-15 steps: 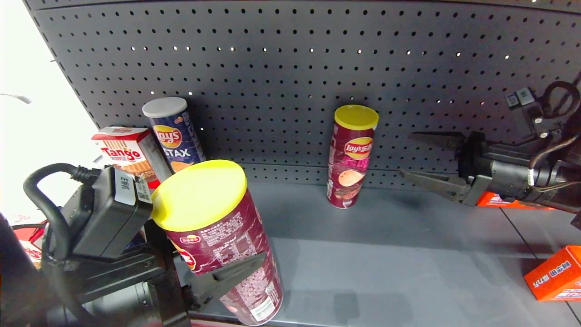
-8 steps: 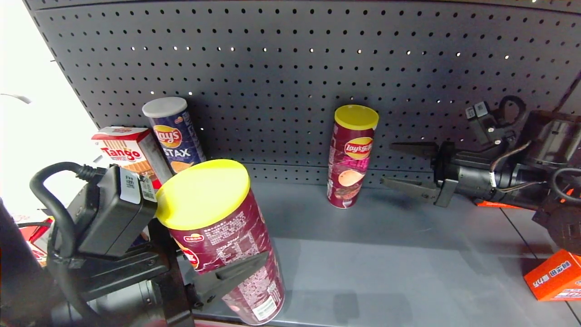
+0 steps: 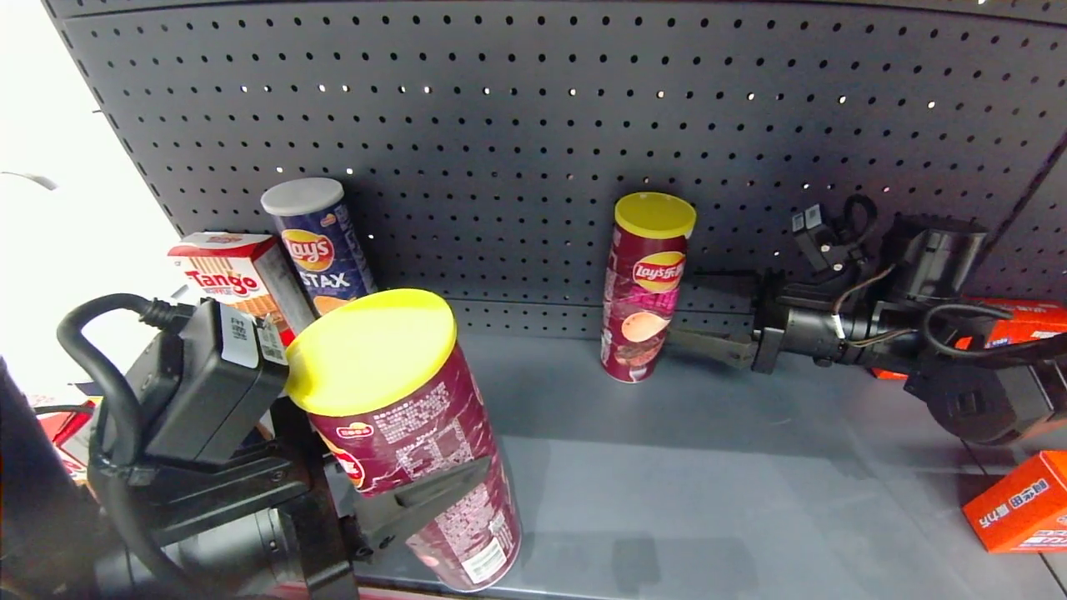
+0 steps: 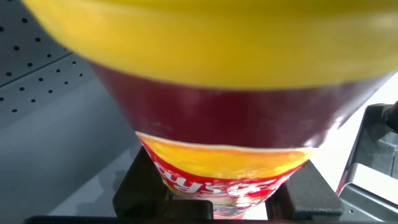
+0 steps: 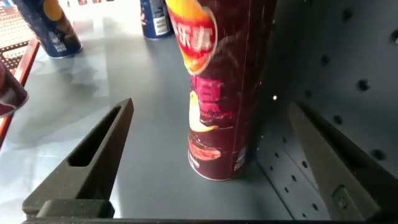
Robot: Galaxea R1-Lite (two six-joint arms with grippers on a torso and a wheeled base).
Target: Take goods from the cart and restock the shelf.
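My left gripper (image 3: 392,508) is shut on a maroon chip can with a yellow lid (image 3: 408,433), held tilted at the shelf's front left. In the left wrist view that can (image 4: 217,118) stands between my left gripper's (image 4: 221,196) jaws. A second maroon can (image 3: 646,287) stands upright against the pegboard at the back of the grey shelf (image 3: 708,483). My right gripper (image 3: 700,315) is open just to its right, fingers pointing at it. In the right wrist view this can (image 5: 224,93) sits at the mouth of my right gripper (image 5: 210,111), and neither finger touches it.
A blue chip can (image 3: 321,246) and a red-and-white wafer box (image 3: 229,275) stand at the back left. Orange boxes lie at the front right (image 3: 1021,504) and behind the right arm (image 3: 1013,317). The pegboard wall (image 3: 533,125) closes the back.
My right gripper has moved left along the back of the shelf, up to the standing maroon can, still open. The left gripper and its can have barely shifted.
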